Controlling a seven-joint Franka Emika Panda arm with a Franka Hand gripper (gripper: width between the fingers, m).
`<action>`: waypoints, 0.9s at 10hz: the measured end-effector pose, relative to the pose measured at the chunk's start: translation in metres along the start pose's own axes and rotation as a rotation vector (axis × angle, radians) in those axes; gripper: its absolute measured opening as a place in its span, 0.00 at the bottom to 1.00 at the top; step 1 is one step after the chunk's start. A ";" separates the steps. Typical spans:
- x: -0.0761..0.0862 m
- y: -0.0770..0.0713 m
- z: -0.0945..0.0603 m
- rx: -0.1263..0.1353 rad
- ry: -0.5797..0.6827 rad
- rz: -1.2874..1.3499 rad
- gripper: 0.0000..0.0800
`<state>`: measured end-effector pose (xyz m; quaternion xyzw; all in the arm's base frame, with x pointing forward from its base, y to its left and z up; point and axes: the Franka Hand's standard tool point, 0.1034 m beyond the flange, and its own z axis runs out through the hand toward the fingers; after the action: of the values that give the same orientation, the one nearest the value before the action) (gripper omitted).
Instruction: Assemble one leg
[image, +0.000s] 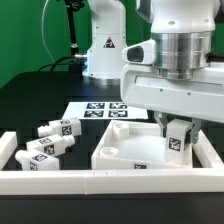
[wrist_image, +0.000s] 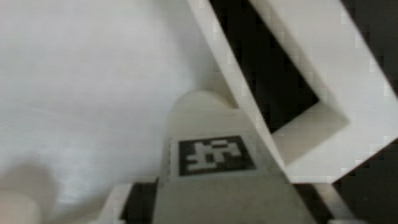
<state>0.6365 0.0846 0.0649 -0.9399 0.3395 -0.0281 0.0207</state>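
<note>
My gripper (image: 178, 128) is shut on a white leg (image: 178, 139) with a black-and-white tag, held upright over the near right corner of the large flat white panel (image: 120, 150). In the wrist view the held leg (wrist_image: 217, 140) fills the middle, its tag facing the camera, with the white panel (wrist_image: 89, 90) beneath it. Three more tagged legs (image: 50, 140) lie loose on the black table at the exterior view's left. The leg's lower end is hidden by the panel's rim, so I cannot tell whether it touches the panel.
A white rail frame (image: 100, 181) runs along the front and both sides; its right bar shows in the wrist view (wrist_image: 329, 80). The marker board (image: 98, 108) lies flat behind the panel. The arm's base (image: 105, 45) stands at the back.
</note>
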 end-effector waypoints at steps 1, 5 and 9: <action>0.000 0.000 0.000 -0.001 0.001 -0.009 0.36; 0.003 -0.005 -0.011 0.015 0.010 -0.046 0.56; 0.005 -0.010 -0.022 0.030 0.020 -0.092 0.80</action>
<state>0.6452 0.0879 0.0878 -0.9538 0.2957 -0.0436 0.0298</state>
